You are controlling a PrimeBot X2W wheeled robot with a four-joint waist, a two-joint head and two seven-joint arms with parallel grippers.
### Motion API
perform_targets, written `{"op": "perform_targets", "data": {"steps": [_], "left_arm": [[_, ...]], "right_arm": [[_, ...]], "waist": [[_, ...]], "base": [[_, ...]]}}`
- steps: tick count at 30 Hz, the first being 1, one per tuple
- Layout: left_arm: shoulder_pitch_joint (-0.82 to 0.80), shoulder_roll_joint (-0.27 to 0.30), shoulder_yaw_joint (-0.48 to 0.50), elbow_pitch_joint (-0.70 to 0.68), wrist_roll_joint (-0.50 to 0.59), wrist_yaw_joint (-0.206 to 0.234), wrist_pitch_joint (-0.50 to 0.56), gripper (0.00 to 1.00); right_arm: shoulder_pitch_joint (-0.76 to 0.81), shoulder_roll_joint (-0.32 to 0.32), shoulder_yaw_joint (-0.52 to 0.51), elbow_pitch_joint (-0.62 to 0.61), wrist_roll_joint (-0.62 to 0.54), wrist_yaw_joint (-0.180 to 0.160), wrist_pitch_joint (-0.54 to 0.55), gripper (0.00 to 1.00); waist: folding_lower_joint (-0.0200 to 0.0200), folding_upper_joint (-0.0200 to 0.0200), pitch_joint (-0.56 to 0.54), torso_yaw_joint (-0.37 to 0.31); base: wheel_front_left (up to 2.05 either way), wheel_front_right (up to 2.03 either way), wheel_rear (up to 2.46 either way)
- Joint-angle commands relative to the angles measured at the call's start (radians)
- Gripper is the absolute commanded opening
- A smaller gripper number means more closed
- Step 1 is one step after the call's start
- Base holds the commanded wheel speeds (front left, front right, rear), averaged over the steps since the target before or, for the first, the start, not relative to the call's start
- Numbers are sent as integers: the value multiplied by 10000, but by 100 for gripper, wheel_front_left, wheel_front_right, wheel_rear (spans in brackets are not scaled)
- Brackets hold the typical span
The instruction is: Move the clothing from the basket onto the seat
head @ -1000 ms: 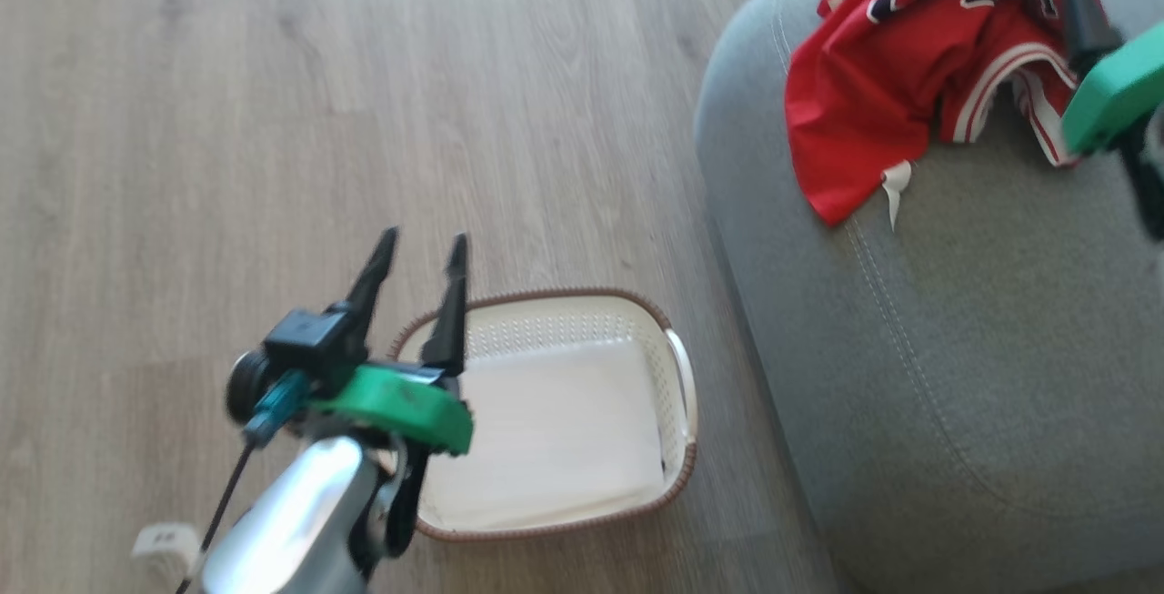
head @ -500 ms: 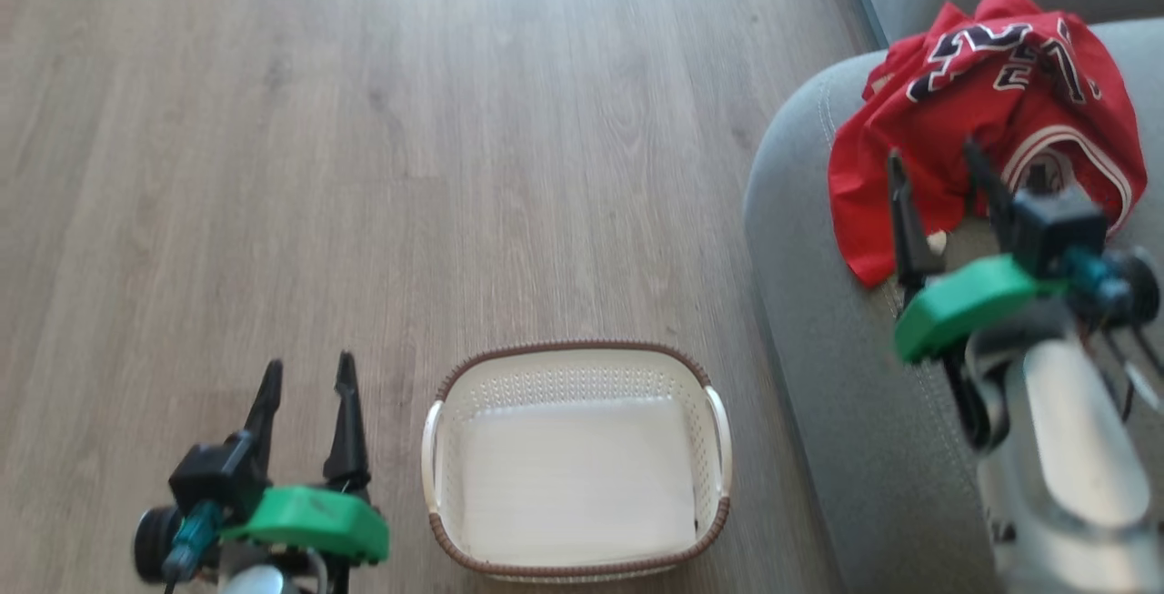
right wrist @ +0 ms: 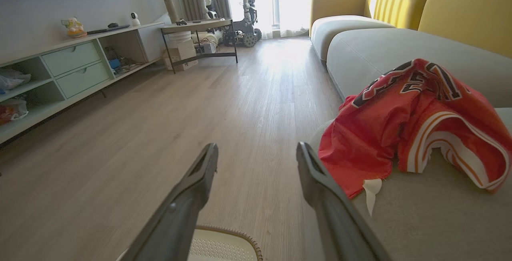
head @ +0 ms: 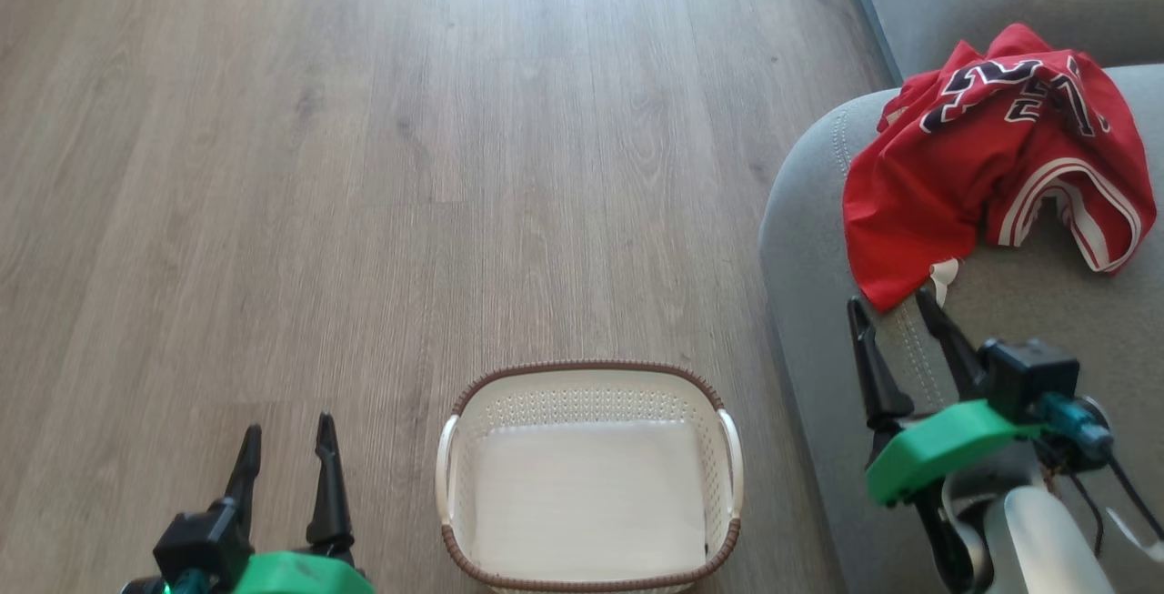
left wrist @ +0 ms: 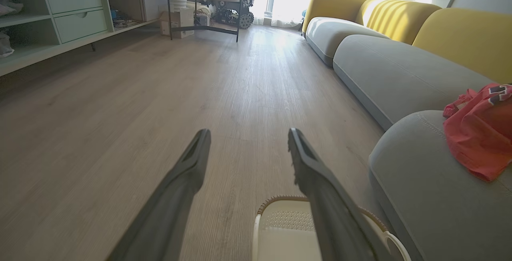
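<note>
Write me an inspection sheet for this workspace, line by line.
surface: wood-plank floor.
job's things: basket on the floor, no clothing in it; clothing heaped on the seat.
clutter: nothing seen.
grippers: left gripper open, beside the basket; right gripper open, holding nothing, over the seat near the clothing's edge.
cables: dark cables at the right wrist.
surroundings: shelf unit, side table, yellow sofa backs.

Wood floor (head: 364,166), yellow backrests (left wrist: 460,33), mint drawer unit (left wrist: 72,9), black-legged table (right wrist: 200,24)
</note>
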Motion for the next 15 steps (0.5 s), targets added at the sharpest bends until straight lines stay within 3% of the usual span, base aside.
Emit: {"op": "perform_targets", "data": {"steps": [1,15], "left_arm": [[-193,116,413,-317,69,-30,-123,100],[185,270,695,24,-265,-184,-109,100]], "right_arm": [[-185,49,295,-429,76,71,15,100],[943,50,324,-994,352,71,287,100]], "waist": [[0,-1,-13,12],[0,-1,-226,152]], "base": [[0,0,0],[0,0,0]]}}
